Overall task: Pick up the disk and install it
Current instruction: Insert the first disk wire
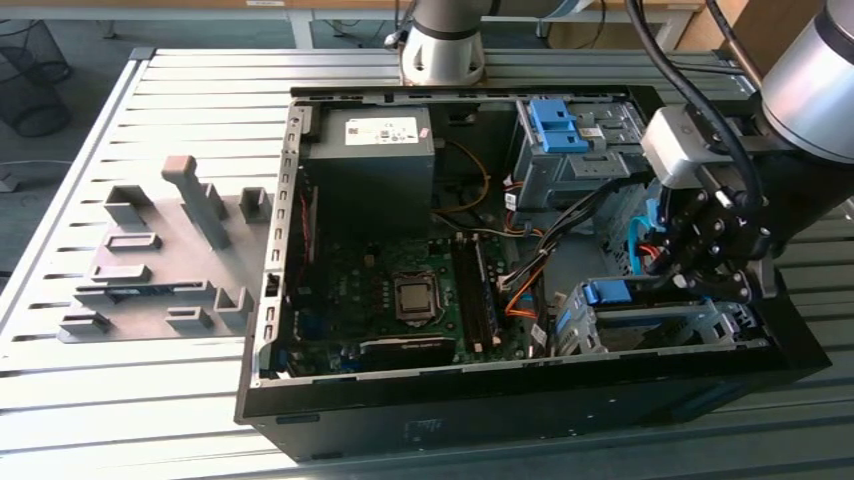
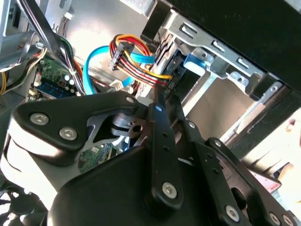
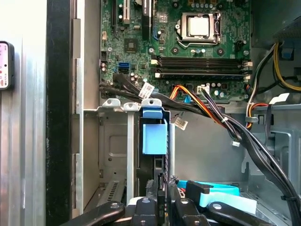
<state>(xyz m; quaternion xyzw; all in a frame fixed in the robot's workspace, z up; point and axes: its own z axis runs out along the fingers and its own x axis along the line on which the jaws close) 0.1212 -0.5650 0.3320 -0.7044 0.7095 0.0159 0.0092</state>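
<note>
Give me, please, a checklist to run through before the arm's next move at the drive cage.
1. Gripper over the drive cage: ok.
2. Disk in the cage slot: ok.
3. Disk fully seated: cannot tell.
4. Grip on the disk: cannot tell.
5. Cable bundle clear of the slot: not ok, it runs right along the cage's edge.
6. Case open: ok.

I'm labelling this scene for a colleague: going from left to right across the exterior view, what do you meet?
Grey fixture plate → grey power supply → processor socket → blue bracket → gripper.
</note>
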